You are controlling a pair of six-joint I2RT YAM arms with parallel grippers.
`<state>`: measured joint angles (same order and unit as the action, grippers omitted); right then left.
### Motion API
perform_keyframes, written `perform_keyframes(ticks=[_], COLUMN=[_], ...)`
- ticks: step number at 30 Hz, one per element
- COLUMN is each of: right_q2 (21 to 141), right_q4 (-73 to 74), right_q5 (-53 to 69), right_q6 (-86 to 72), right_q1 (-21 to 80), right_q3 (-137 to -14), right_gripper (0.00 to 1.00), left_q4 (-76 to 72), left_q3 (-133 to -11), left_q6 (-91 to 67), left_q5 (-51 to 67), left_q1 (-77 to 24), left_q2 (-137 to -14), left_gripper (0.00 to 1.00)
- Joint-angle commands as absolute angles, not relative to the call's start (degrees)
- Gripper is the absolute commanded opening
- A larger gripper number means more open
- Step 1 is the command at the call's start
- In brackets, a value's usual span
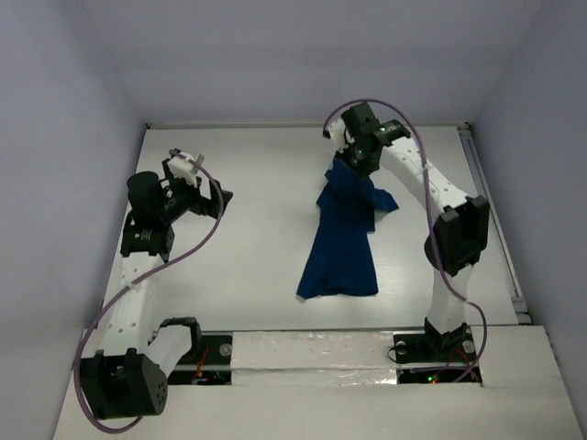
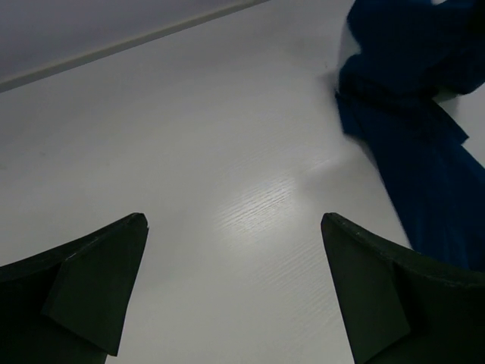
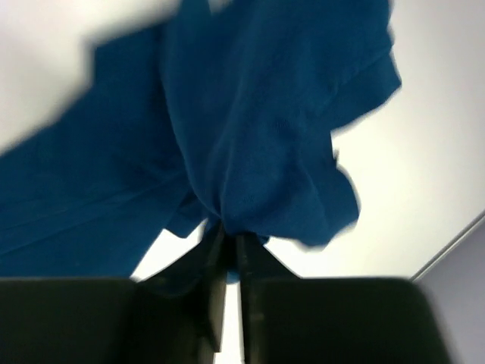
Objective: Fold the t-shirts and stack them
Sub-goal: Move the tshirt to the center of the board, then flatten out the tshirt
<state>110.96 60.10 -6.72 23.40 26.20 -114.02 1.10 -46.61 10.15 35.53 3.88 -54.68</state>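
t-shirt (image 1: 341, 243): dark blue cloth, right of the table's middle; its far end is gathered into a bunch and held up off the surface, while the rest trails towards the near side and fans out flat on the table.
t-shirt side showing: plain blue in all three views.
sleeve: one short sleeve sticks out to the right just below the bunched part.
right claw (image 1: 353, 156): above the far end of the t-shirt, pointing down; nearly closed, pinching a fold of the cloth.
right wrist view: the right claw (image 3: 226, 241) has its two dark fingers (image 3: 254, 262) almost together, and the t-shirt (image 3: 250, 136) spreads away from that pinch point.
left claw (image 1: 218, 196): on the left side of the table, well apart from the t-shirt, pointing right towards it; spread wide and holding nothing.
left wrist view: bare white surface lies between the tips of the left claw (image 2: 235, 220), with the t-shirt (image 2: 424, 152) at the far right edge.
table (image 1: 248, 174): white, with pale walls on its left, far and right sides.
cable (image 1: 206, 240): a purple one loops along the left arm.
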Motion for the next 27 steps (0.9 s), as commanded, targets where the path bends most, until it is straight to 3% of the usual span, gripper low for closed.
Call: perform_keyframes(ticks=[1,3,10,15,20,27], right_q2=[115.2,115.3,110.9,107.4,106.7,105.9], right_q4=[57.9,54.1,49.1,49.7,50.2,52.6], right_q5=[-14.1,-18.2,-29.7,-31.0,-29.8,-21.6], right_q6=[22.4,22.4,22.9,23.2,23.5,24.0], right_q1=[23.9,23.9,22.7,22.7,21.5,21.0], right_q3=[-105.6,-101.7,-91.5,-87.6,-88.8,-90.0], right_gripper=[0.18,0.24,0.24,0.27,0.18,0.19], left_q4=[-1.1,-1.1,2.5,0.4,2.0,3.0], left_q3=[-49.0,-49.0,-49.7,-48.3,-49.7,-51.5], left_q6=[9.1,10.2,17.7,18.0,17.9,17.5], left_q5=[40.1,38.0,32.1,26.5,22.5,14.3], left_q1=[-0.9,-4.5,-21.6,-35.5,-41.6,-46.8], left_q2=[-55.6,-56.6,-63.0,-68.1,-75.3,-83.6], left_gripper=[0.99,0.99,0.99,0.99,0.99,0.99])
